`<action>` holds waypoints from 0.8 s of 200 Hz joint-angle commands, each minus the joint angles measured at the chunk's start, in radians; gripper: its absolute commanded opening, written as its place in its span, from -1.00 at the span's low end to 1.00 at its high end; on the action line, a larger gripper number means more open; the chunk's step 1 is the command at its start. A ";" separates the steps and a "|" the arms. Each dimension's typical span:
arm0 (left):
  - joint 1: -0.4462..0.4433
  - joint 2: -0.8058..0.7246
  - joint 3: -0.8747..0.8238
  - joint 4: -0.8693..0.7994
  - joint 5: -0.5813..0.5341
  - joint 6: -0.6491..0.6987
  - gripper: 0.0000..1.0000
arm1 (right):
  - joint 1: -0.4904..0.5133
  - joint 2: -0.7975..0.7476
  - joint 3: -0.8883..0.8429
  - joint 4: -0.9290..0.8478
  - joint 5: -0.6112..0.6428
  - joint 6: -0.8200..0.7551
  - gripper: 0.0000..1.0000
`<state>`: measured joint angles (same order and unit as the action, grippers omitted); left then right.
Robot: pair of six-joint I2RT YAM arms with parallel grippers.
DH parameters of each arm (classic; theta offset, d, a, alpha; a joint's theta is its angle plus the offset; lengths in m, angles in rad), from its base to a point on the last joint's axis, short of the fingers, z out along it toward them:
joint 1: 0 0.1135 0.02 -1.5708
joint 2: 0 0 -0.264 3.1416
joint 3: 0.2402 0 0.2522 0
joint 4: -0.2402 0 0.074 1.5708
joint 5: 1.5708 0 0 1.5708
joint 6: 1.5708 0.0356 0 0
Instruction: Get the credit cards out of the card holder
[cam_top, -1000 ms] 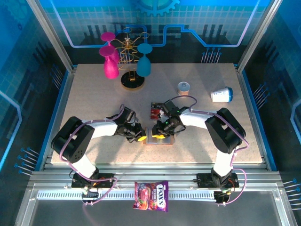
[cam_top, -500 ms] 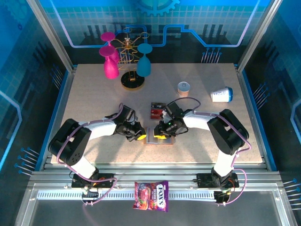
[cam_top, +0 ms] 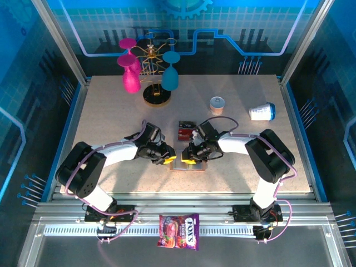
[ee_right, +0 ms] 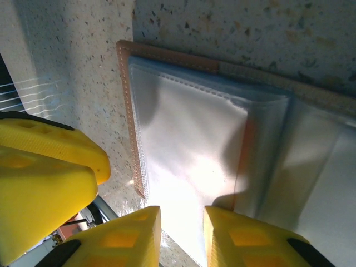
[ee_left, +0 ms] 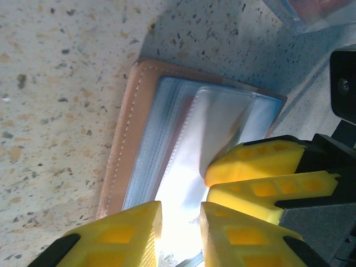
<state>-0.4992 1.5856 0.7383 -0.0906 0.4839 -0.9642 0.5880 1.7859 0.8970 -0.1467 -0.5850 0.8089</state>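
The speckled bench (cam_top: 111, 111) carries the card holder (ee_left: 167, 128), open near its middle with the clear sleeves up. Both arms lie low and bend inward over it, the left gripper (cam_top: 168, 160) at its left edge and the right gripper (cam_top: 189, 160) beside it. Each gripper's fingers are drawn nearly together; I cannot tell whether they pinch a sleeve. A reddish edge under the plastic may be a credit card (ee_left: 181, 129).

Candy bag (cam_top: 178, 231) nearest — tipped cup (cam_top: 262, 112), small can (cam_top: 217, 104), wineglass rack (cam_top: 156, 95) beyond.
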 commanded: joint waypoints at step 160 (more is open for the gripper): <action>-0.019 0.080 0.097 -0.038 0.002 0.005 -0.32 | -0.065 -0.035 -0.110 0.117 -0.069 0.015 -0.47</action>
<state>-0.5091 1.6562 0.8043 -0.0898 0.4835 -0.9688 0.5415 1.7679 0.8154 -0.0551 -0.6373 0.8124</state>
